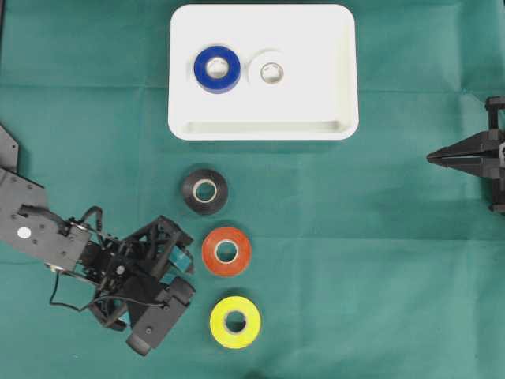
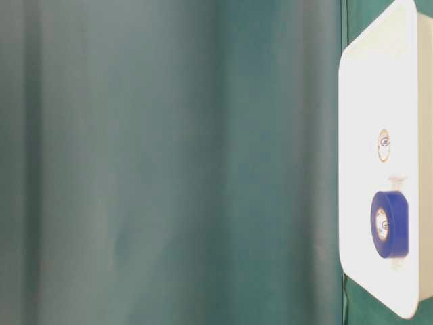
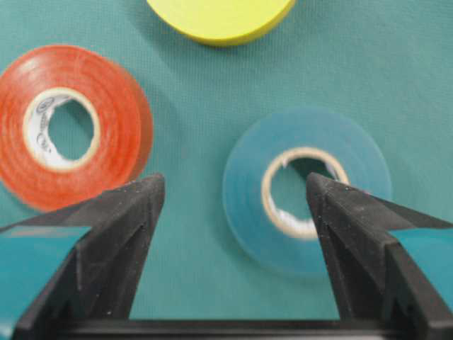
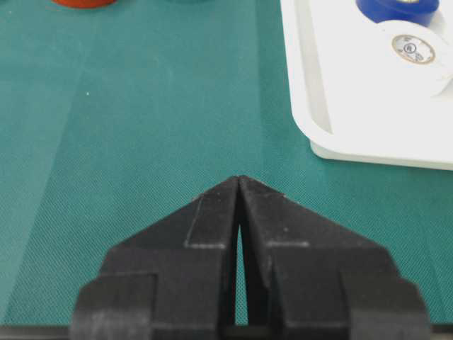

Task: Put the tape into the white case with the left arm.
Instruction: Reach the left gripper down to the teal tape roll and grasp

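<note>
A teal tape roll (image 3: 306, 191) is seen lying flat on the green cloth (image 1: 379, 260) in the left wrist view, just beyond the tips of the left gripper (image 3: 233, 195). The jaws are held wide apart and nothing is gripped between them; the right-hand fingertip (image 3: 333, 195) overlaps the roll's edge in that view, though contact cannot be judged. In the overhead view this teal roll is hidden beneath the left arm (image 1: 118, 276), which is angled in from the lower left.

An orange tape roll (image 1: 226, 251) is placed just beside the gripper, with a yellow tape roll (image 1: 235, 321) below it and a black tape roll (image 1: 204, 190) above it; the three are laid in a loose column, apart from each other.

The white case (image 1: 339, 71) is set at the top centre of the cloth, well apart from the left gripper. A blue tape roll (image 1: 217, 69) and a white tape roll (image 1: 272, 73) are held flat inside it, side by side and just about touching.

The right gripper (image 4: 239, 185) is parked at the right edge of the cloth, its fingers pressed together with nothing between them, near the case's corner but apart from it.
</note>
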Action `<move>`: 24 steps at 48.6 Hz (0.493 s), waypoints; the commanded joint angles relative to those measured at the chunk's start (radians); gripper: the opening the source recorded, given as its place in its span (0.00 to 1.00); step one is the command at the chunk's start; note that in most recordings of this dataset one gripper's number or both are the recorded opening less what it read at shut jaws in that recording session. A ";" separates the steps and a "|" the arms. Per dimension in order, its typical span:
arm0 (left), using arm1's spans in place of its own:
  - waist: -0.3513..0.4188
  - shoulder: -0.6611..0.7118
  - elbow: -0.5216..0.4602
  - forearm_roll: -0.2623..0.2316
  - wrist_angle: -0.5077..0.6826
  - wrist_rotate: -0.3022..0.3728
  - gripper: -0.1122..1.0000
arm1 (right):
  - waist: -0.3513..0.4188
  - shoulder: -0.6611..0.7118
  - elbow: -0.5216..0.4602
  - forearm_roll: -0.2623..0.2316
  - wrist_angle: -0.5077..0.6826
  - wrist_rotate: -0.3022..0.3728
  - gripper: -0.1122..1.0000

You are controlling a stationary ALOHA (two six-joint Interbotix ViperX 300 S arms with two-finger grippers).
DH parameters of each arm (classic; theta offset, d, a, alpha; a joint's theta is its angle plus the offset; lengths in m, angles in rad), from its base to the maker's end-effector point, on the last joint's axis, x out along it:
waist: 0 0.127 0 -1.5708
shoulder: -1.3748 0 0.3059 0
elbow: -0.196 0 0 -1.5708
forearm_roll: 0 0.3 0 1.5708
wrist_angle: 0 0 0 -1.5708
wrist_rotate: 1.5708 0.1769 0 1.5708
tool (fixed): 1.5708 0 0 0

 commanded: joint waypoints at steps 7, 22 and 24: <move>0.003 0.040 -0.009 0.002 -0.035 0.005 0.82 | -0.002 0.006 -0.012 -0.003 -0.012 0.000 0.02; 0.018 0.051 0.014 0.003 -0.038 0.008 0.82 | -0.002 0.006 -0.011 -0.003 -0.012 0.000 0.02; 0.018 0.051 0.014 0.003 -0.038 0.009 0.81 | -0.002 0.006 -0.011 -0.003 -0.012 0.000 0.02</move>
